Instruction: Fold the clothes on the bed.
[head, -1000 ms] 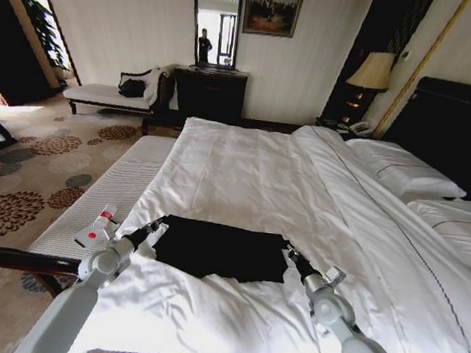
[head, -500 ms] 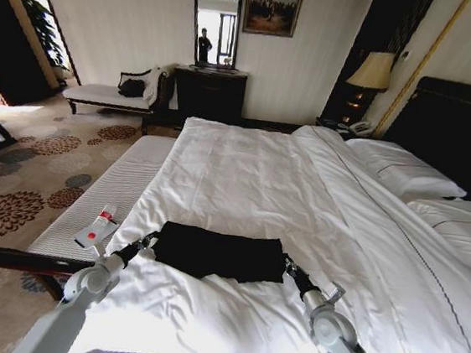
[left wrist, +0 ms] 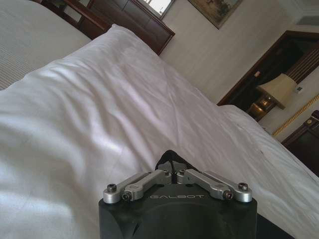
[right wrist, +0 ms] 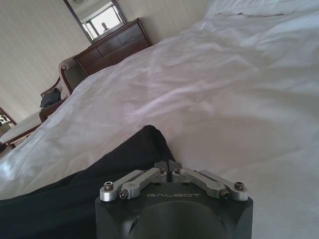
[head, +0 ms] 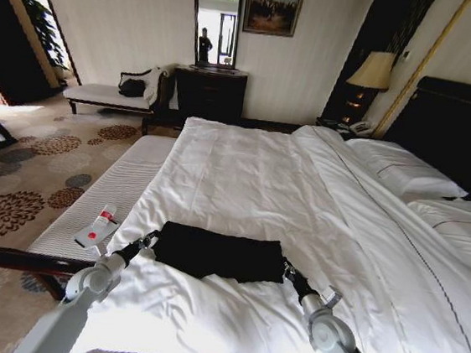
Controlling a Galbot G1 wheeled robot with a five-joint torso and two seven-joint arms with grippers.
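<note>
the clothes lie as a black folded band of soft fabric, lettering hidden, stretched crosswise on the white duvet of the bed near its foot edge. the left gripper is closed on the band's left end, fingers pinched together on dark cloth in the left wrist view. the right gripper is clamped on the right end, fingers meeting at the cloth's edge.

a white-and-red bottle lies on the bench beside the bed's left edge.

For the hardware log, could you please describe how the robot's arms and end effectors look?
Both arms are light grey with rounded joints and black forearm sections. The left end effector and right end effector each have a black body marked GALBOT, silver bolted linkages and black fingers.
</note>
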